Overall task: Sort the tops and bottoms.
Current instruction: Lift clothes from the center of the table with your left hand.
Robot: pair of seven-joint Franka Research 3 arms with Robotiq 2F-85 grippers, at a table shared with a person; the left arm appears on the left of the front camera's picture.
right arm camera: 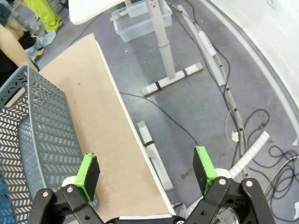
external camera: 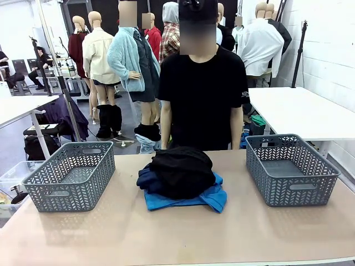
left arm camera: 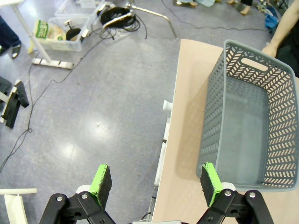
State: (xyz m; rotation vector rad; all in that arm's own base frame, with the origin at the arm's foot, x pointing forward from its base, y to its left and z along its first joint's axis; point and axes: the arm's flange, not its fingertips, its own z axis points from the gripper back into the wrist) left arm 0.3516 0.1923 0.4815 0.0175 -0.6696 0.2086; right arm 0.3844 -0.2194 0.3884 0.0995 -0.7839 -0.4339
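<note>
While the left basket (external camera: pixel 71 176) and right basket (external camera: pixel 291 169) sit empty at the tabletop's (external camera: pixel 166 233) side edges, we've sorted nothing yet: the clothes pile (external camera: pixel 180 177) lies midway along its far edge, and our left tool (left arm camera: pixel 155 182) and right tool (right arm camera: pixel 145 170) gape wide, holding nothing.

We find all three views bright and evenly lit, the light falling from overhead. On the table (external camera: pixel 166 238) the clothing pile (external camera: pixel 180 174) casts only a soft, shallow shadow. The grey floor (left arm camera: pixel 93 102) in the left wrist view carries pale reflected glare. Both wrist views bow straight lines toward the corners. Focus is sharp near and far in each.
</note>
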